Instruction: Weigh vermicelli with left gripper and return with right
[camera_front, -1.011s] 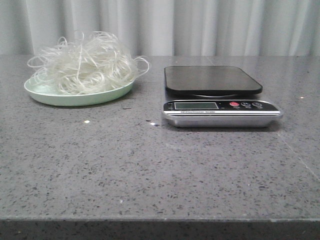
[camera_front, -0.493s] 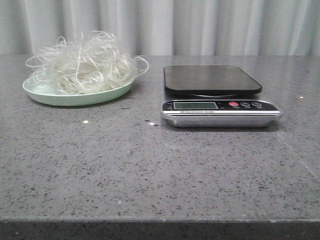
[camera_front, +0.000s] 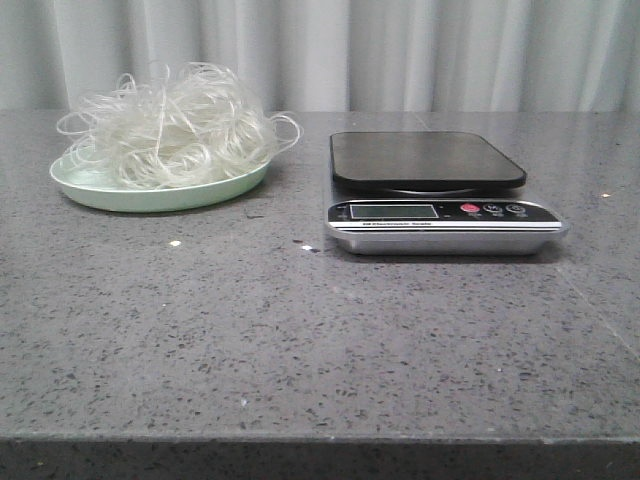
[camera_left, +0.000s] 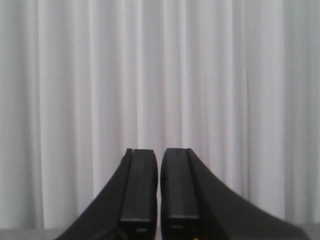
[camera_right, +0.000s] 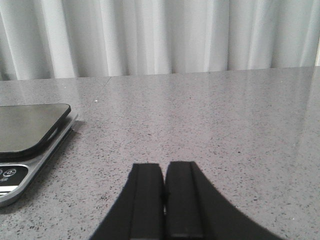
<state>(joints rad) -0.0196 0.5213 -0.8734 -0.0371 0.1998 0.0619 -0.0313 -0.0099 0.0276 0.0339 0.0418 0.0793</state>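
Tool (camera_right: 164, 200) pressed closed; scale (camera_front: 440, 195) lettering seemingly too small to read.

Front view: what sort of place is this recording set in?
Probably a staged test bench rather than a real kitchen: a grey speckled stone-look tabletop, a plain pleated white curtain behind it, and only a digital scale and vermicelli on a plate.

Staged test bench, most likely a lab or demo room rather than a working kitchen. Grey speckled stone-look tabletop (camera_front: 300, 330), backed wall to wall by pleated white curtain (camera_front: 400, 50). Furnished only with digital kitchen scale (camera_front: 440, 195) and pale green plate (camera_front: 150, 190).
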